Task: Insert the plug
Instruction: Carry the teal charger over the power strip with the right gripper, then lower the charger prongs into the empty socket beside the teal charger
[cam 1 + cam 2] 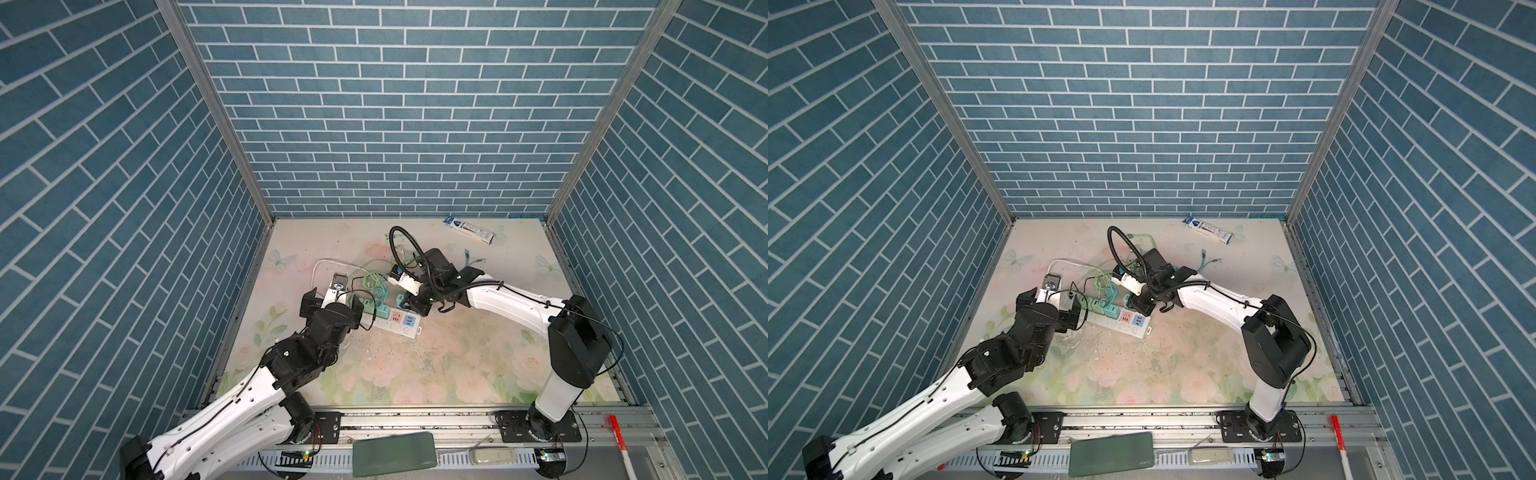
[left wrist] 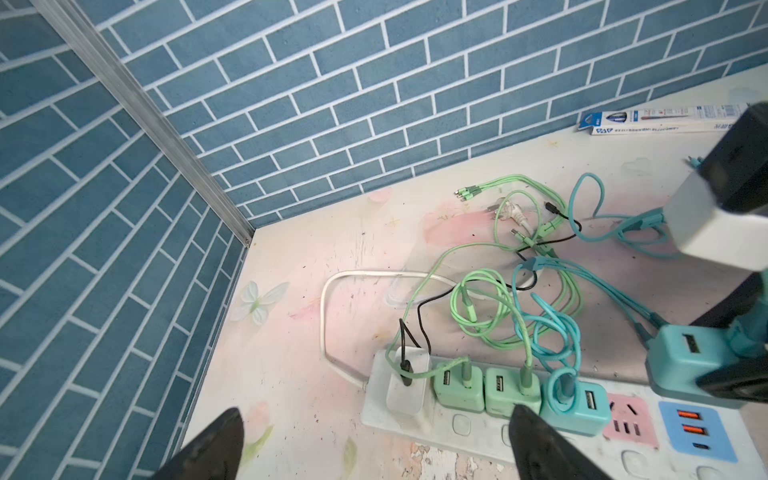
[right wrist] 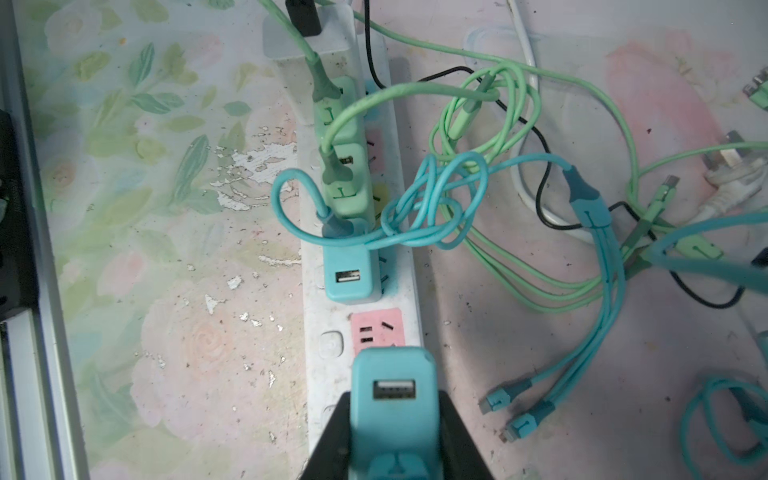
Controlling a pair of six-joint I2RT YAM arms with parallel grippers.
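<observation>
A white power strip (image 1: 405,330) (image 3: 316,307) lies on the flowered table. One white, two green and one teal charger (image 3: 347,274) sit in its sockets. My right gripper (image 3: 392,411) is shut on a teal USB plug (image 3: 392,395) (image 2: 685,361), which hangs just above the strip beside the bare pink socket (image 3: 376,328) (image 2: 629,419). My left gripper (image 2: 376,415) stands open over the strip's cord end, with nothing between its fingers (image 2: 232,419). In both top views the two grippers (image 1: 332,309) (image 1: 1136,305) flank the strip.
Green, teal and black cables (image 2: 519,291) lie tangled behind the strip, along with its white cord (image 1: 328,262) and a loose white plug (image 2: 513,212). A blue pen box (image 1: 469,228) lies by the back wall. Brick walls close in three sides.
</observation>
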